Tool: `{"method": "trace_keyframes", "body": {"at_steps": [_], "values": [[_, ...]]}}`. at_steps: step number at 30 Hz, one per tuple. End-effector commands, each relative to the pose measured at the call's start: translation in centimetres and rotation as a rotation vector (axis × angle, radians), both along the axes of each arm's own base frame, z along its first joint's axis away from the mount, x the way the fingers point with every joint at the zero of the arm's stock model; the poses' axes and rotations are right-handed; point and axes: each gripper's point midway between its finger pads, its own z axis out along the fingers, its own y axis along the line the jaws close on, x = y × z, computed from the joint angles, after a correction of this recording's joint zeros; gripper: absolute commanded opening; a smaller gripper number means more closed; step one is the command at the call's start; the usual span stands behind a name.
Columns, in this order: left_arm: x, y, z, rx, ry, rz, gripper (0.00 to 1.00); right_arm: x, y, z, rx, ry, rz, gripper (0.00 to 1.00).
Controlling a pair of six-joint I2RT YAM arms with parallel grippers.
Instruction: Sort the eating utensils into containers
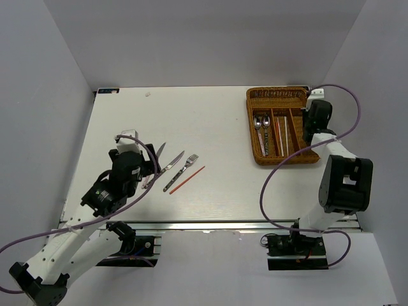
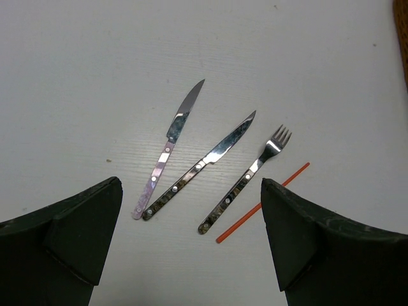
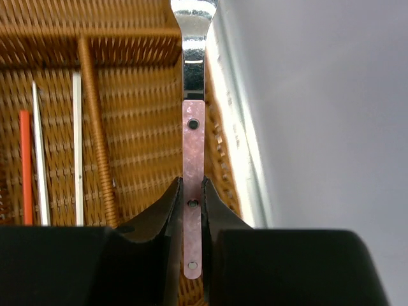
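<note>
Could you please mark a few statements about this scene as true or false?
1. The right end effector grips a pink-handled utensil. True.
2. The left end effector is shut on a knife. False: it is open and empty above the table.
3. Two knives lie on the table. True.
4. The table holds no chopstick. False: a red chopstick lies beside the fork.
5. Spoons lie in the tray. True.

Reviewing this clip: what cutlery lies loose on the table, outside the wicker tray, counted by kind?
Knives: 2, the pink-handled knife and the dark-handled knife
Fork: 1
Red chopstick: 1
Total: 4
</note>
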Motion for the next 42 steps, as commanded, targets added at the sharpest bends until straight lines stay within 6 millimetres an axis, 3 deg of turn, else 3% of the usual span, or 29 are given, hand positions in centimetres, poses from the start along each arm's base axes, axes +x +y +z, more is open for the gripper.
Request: {"method": "trace_keyframes", "body": {"at_steps": [1, 7, 8, 12, 13, 14, 15, 16, 18, 19, 21, 22, 23, 24, 26, 27, 28, 29, 31, 33, 34, 35, 36, 38, 40, 41, 42], "values": [[-0.1, -0.4, 0.7, -0.030, -0.032, -0.026, 0.98, 1.3, -0.2, -0.3, -0.009, -0.048, 0.001, 0.00], [0.1, -0.6, 0.5, -0.021, -0.020, -0.033, 0.98, 1.6, -0.3, -3.3, 0.039, 0.026, -0.034, 0.02], [0.0, -0.6, 0.4, -0.021, -0.020, -0.033, 0.98, 1.7, -0.2, -3.5, 0.049, 0.034, -0.036, 0.13], [0.0, -0.6, 0.1, -0.017, -0.011, -0.036, 0.98, 1.4, -0.3, -3.3, 0.085, 0.042, -0.079, 0.36], [0.1, -0.6, 0.1, -0.015, -0.009, -0.034, 0.98, 1.5, -0.2, -2.1, 0.097, 0.013, -0.084, 0.66], [0.1, -0.7, 0.0, -0.012, -0.005, -0.034, 0.98, 1.5, -0.1, -1.3, 0.109, -0.007, -0.085, 0.89], [0.2, -0.7, -0.2, -0.006, 0.003, -0.033, 0.98, 1.3, 0.1, -0.7, 0.125, -0.019, -0.085, 0.89], [0.3, -0.7, -0.3, -0.003, 0.008, -0.031, 0.98, 1.3, 0.4, 1.5, 0.140, -0.070, -0.076, 0.89], [0.4, -0.6, -0.7, 0.010, 0.020, -0.022, 0.98, 1.1, 1.1, 4.1, 0.203, -0.136, -0.088, 0.89], [0.4, -0.6, -0.8, 0.014, 0.025, -0.021, 0.98, 0.4, 1.6, 7.1, 0.223, -0.198, -0.087, 0.89], [0.6, -0.5, -1.1, 0.025, 0.033, -0.011, 0.98, -0.5, 3.1, 9.9, 0.300, -0.271, -0.095, 0.89], [0.7, -0.5, -1.4, 0.036, 0.045, -0.004, 0.98, -1.7, 3.9, 12.6, 0.311, -0.314, -0.089, 0.89], [0.8, -0.4, -1.5, 0.040, 0.048, 0.004, 0.98, -2.6, 4.0, 13.8, 0.325, -0.350, -0.139, 0.89], [0.8, -0.3, -1.6, 0.049, 0.054, 0.013, 0.98, -3.8, 7.0, 15.5, 0.349, -0.370, -0.088, 0.89], [1.0, -0.1, -2.0, 0.064, 0.068, 0.027, 0.98, -5.0, 10.6, 15.2, 0.371, -0.360, 0.025, 0.89], [1.0, 0.0, -2.2, 0.070, 0.073, 0.034, 0.98, -6.1, 13.0, 15.9, 0.427, -0.387, 0.124, 0.89], [1.1, 0.2, -2.3, 0.081, 0.077, 0.047, 0.98, -6.4, 16.7, 16.9, 0.557, -0.425, 0.298, 0.89], [1.2, 0.3, -2.4, 0.084, 0.081, 0.055, 0.98, -7.7, 18.2, 12.7, 0.685, -0.350, 0.318, 0.89], [1.3, 0.5, -2.5, 0.094, 0.085, 0.068, 0.98, -10.7, 22.4, 13.5, 0.848, -0.355, 0.582, 0.89], [1.5, 0.1, -2.9, 0.098, 0.096, 0.058, 0.98, -12.7, 24.8, 12.6, 0.934, -0.288, 0.644, 0.89], [1.6, -0.6, -3.4, 0.103, 0.116, 0.017, 0.98, -13.0, 24.9, 10.0, 0.908, -0.201, 0.532, 0.89], [1.7, -1.2, -3.6, 0.100, 0.125, -0.014, 0.98, -12.5, 23.5, 9.3, 0.865, -0.196, 0.442, 0.89], [2.0, -1.9, -3.6, 0.096, 0.127, -0.046, 0.98, -13.2, 24.5, 9.4, 0.845, -0.177, 0.432, 0.89], [2.5, -4.0, -3.2, 0.068, 0.147, -0.131, 0.98, -13.8, 23.6, 8.6, 0.832, -0.165, 0.348, 0.89], [3.6, -6.0, -4.3, 0.076, 0.214, -0.183, 0.98, -15.6, 23.2, 7.0, 0.836, -0.119, 0.336, 0.89], [4.3, -7.6, -3.5, 0.055, 0.216, -0.231, 0.98, -16.2, 23.3, 6.9, 0.836, -0.122, 0.356, 0.89], [5.1, -8.6, -5.5, 0.085, 0.287, -0.246, 0.98, -17.0, 22.9, 7.3, 0.833, -0.140, 0.367, 0.89]]}}
